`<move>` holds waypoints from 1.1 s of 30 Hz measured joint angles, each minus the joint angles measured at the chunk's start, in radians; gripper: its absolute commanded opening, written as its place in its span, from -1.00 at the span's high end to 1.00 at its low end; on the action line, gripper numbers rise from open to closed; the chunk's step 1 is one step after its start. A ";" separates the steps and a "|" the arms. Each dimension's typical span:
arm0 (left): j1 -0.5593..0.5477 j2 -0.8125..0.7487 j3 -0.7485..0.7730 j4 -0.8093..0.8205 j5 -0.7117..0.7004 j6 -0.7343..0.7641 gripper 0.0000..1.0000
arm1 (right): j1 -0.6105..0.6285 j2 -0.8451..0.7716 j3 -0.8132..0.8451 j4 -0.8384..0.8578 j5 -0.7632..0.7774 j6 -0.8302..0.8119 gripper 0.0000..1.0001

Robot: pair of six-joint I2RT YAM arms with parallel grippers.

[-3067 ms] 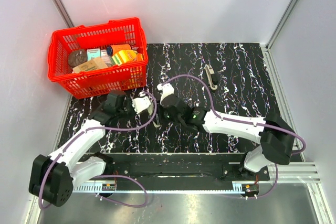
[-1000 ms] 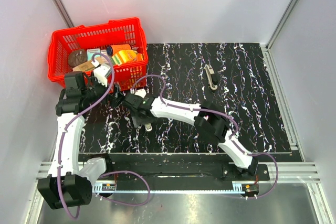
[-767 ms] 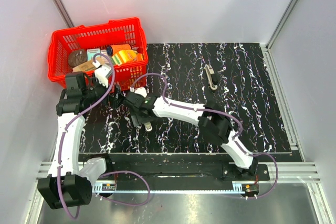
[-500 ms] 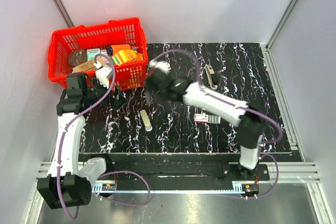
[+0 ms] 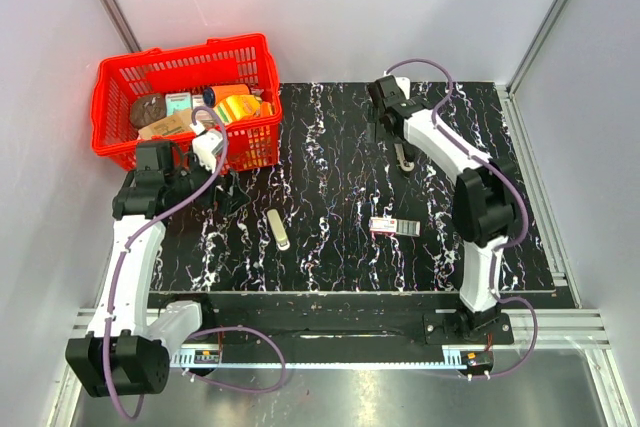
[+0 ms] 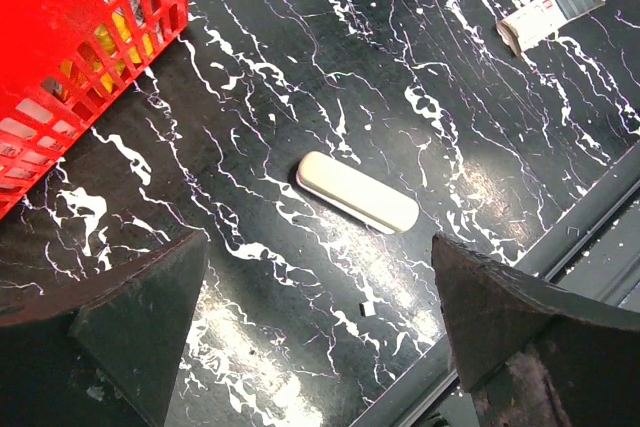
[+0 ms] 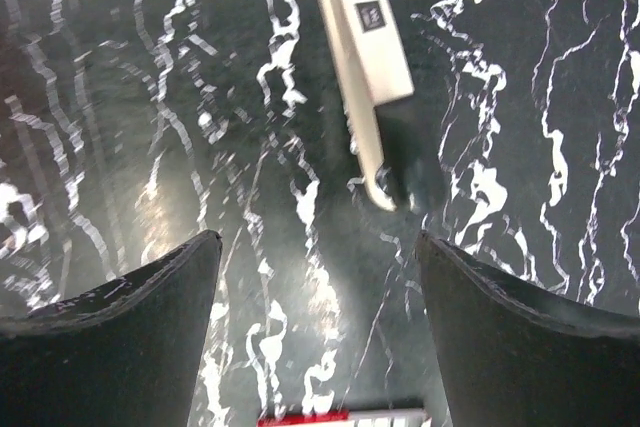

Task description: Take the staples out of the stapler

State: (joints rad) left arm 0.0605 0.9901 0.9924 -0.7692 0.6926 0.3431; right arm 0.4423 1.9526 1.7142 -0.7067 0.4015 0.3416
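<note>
Hovering in the upper right of the top view, the right gripper [image 7: 318,257] stood spread wide and empty. The stapler [image 7: 365,67] lay flat in the upper middle of its wrist view, beyond the fingers and slanted. A clean grasp would likely need the wrist turned so the jaws crossed the slim body, then a square descent. The left gripper [image 6: 318,247], likewise wide and empty, hung near the red basket [image 6: 90,37], above a cream oblong piece [image 6: 357,191].
</note>
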 measured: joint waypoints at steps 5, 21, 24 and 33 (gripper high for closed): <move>-0.013 0.000 0.000 -0.009 0.000 0.011 -0.98 | -0.081 0.128 0.088 -0.007 -0.014 -0.058 -0.67; -0.098 0.007 -0.021 -0.018 -0.017 0.034 -0.98 | -0.163 0.189 0.103 0.019 -0.157 -0.109 -0.53; -0.110 0.007 -0.021 -0.018 -0.017 0.034 -0.98 | -0.177 0.192 0.093 0.024 -0.182 -0.109 -0.47; -0.150 0.007 -0.021 -0.014 -0.049 0.022 -0.98 | -0.215 0.231 0.112 0.035 -0.199 -0.110 -0.35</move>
State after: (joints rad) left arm -0.0898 0.9970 0.9710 -0.7837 0.6437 0.3653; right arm 0.2276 2.1838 1.8259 -0.6720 0.2028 0.2317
